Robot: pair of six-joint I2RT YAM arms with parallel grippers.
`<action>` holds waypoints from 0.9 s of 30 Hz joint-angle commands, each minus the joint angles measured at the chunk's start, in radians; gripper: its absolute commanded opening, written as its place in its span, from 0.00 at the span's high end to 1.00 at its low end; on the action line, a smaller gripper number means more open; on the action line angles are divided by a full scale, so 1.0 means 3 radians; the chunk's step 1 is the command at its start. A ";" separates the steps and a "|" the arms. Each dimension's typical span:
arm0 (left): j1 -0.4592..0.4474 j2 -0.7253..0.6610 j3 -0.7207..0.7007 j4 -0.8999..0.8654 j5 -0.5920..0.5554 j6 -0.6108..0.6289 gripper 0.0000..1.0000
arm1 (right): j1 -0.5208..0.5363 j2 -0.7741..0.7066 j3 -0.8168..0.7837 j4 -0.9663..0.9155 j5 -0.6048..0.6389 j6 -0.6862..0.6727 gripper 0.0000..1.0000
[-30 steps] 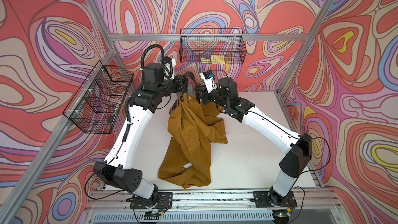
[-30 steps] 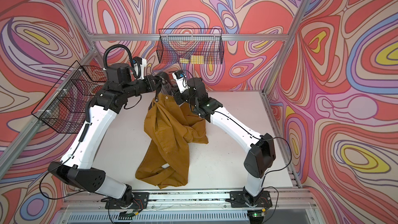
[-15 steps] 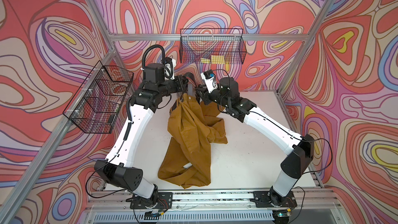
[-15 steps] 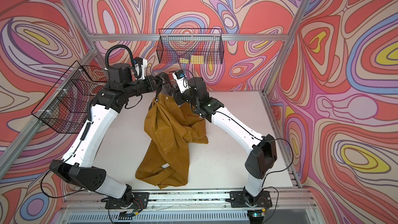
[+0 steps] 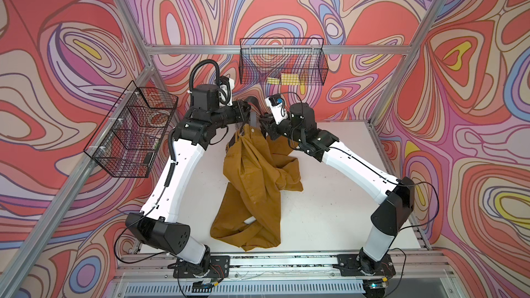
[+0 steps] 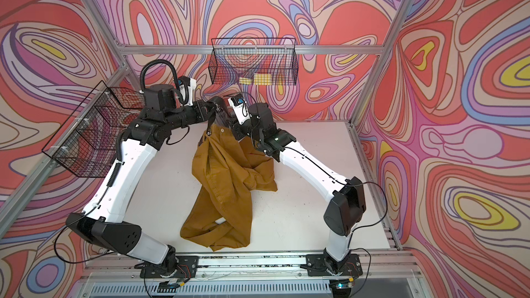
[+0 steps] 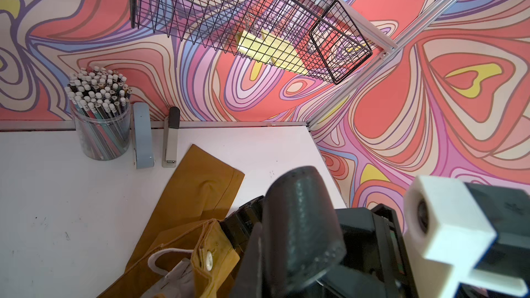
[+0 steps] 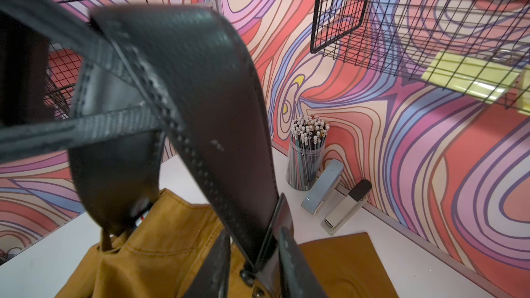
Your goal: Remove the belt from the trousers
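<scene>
Low in both top views the trousers [image 5: 252, 173] sprawl over the white counter [image 5: 329, 196], their buttoned waist lifted toward frame centre. There the belt [image 8: 200, 96] arches out of the waistband, with the left jaws pinched shut on its edge and the right jaws narrow around the arch's other side. Beyond, a pencil cup [image 8: 305, 164] stands against the back wall.

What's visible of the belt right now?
The belt is a broad, dark, leather-look strap with stitched edges, bent into a raised arch. Both runs drop to the waistband of the trousers, whose lifted top hangs from it. The left gripper pinches it; it passes between the fingers of the right gripper. No buckle shows.
</scene>
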 commanded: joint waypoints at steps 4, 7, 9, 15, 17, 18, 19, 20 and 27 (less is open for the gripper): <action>-0.0010 -0.0077 0.0063 0.0197 0.0033 -0.0077 1.00 | 0.0017 0.0082 0.0123 -0.0060 -0.0015 0.0021 0.74; -0.0012 -0.0082 0.0059 0.0197 0.0032 -0.0075 1.00 | 0.0015 0.0076 0.0121 -0.0057 -0.0007 0.0020 0.76; -0.0011 -0.0082 0.0051 0.0199 0.0035 -0.0079 1.00 | 0.0015 0.0070 0.0118 -0.0059 -0.0008 0.0023 0.76; -0.0009 -0.0072 0.0061 0.0202 0.0040 -0.0074 1.00 | 0.0016 0.0044 0.0124 -0.0049 0.0032 0.0010 0.73; -0.0008 -0.0069 0.0064 0.0202 0.0039 -0.0074 1.00 | 0.0015 0.0051 0.0134 -0.0047 0.0031 0.0011 0.71; -0.0008 -0.0068 0.0061 0.0202 0.0040 -0.0072 1.00 | 0.0015 0.0050 0.0138 -0.0047 0.0026 0.0014 0.71; -0.0011 -0.0067 0.0061 0.0197 0.0041 -0.0073 1.00 | 0.0015 0.0056 0.0149 -0.0050 0.0029 0.0015 0.71; -0.0010 -0.0066 0.0062 0.0199 0.0046 -0.0074 1.00 | 0.0015 0.0060 0.0158 -0.0047 0.0028 0.0023 0.70; -0.0009 -0.0064 0.0062 0.0181 0.0047 -0.0066 1.00 | 0.0015 0.0120 0.0225 -0.0097 0.0045 0.0023 0.73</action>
